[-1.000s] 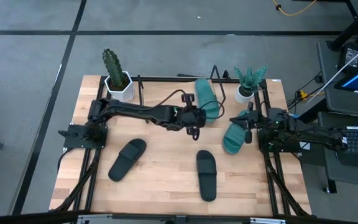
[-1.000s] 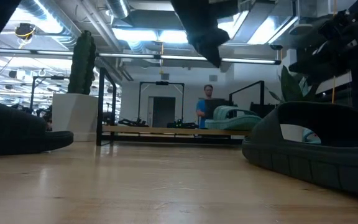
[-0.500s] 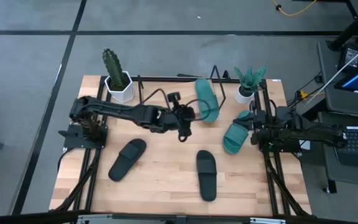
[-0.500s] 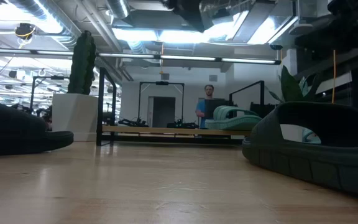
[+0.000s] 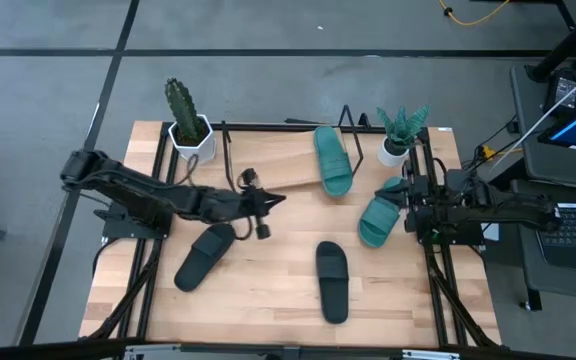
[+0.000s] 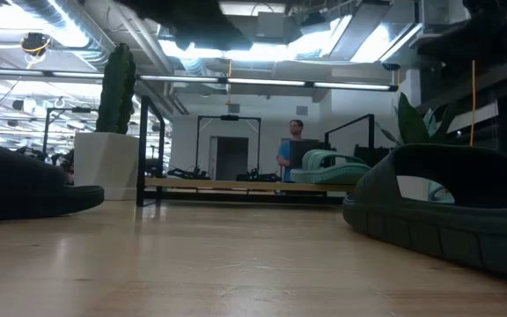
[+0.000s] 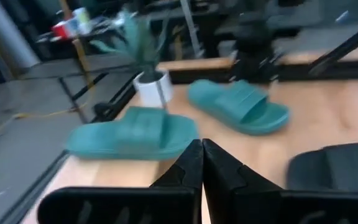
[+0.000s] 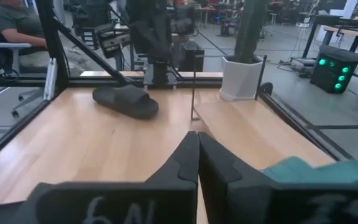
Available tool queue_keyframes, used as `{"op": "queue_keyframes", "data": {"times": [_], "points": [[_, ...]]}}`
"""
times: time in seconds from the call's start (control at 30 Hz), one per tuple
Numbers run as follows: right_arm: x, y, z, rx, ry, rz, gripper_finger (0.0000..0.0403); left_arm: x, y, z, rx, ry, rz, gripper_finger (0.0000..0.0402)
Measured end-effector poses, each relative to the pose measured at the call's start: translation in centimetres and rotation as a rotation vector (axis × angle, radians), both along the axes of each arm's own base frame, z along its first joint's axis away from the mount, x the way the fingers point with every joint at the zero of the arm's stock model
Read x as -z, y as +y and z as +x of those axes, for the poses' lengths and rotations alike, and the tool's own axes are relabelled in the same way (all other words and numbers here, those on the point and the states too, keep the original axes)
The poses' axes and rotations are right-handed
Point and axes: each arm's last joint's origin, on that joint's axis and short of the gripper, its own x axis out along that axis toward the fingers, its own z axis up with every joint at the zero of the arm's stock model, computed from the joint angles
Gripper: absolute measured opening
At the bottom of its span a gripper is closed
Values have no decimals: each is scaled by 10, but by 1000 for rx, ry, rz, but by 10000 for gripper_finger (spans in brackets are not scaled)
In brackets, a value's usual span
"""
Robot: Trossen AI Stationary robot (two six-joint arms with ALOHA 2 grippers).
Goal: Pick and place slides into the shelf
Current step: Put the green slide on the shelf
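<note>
**One teal slide on shelf, three on table**

L gripper [image 5: 266, 203] is seen pinched closed, empty, above table centre-left. R gripper [image 5: 409, 207] is closed w/ nothing held, beside 2nd teal slide [image 5: 376, 218]. Teal slide [image 5: 332, 158] is laid on shelf [image 5: 273, 160]. Black slides [image 5: 204, 254] [image 5: 332, 281] are left on tabletop [image 5: 268, 290].

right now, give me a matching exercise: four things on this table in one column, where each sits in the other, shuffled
Things:
1. teal slide with toe toward the table's front
2. second teal slide
3. cactus
4. left gripper

Places:
A. beside the right gripper
B. white pot at a back corner
C. on the shelf
D. over the table's middle

Pairs: 1-C, 2-A, 3-B, 4-D
</note>
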Motion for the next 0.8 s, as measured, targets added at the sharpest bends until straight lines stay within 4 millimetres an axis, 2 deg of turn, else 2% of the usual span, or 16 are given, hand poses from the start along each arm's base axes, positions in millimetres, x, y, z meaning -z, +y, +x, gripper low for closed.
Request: {"op": "queue_keyframes", "data": {"times": [0.13,0.2,0.3,0.43,0.53,0.8], "points": [[-16,-2,11,35,54,-2,6,15,5,-20,60,-42,-23,0],[-17,-3,19,50,127,7,6,22,7,-29,59,-68,-32,0],[-4,-2,34,64,309,35,6,29,7,-37,104,-122,-51,0],[11,1,42,174,561,80,3,32,3,-42,175,-172,-68,0],[9,9,51,167,616,95,2,34,3,-42,176,-170,-66,0],[-15,42,70,191,710,130,2,33,3,-42,176,-174,-62,0]]}}
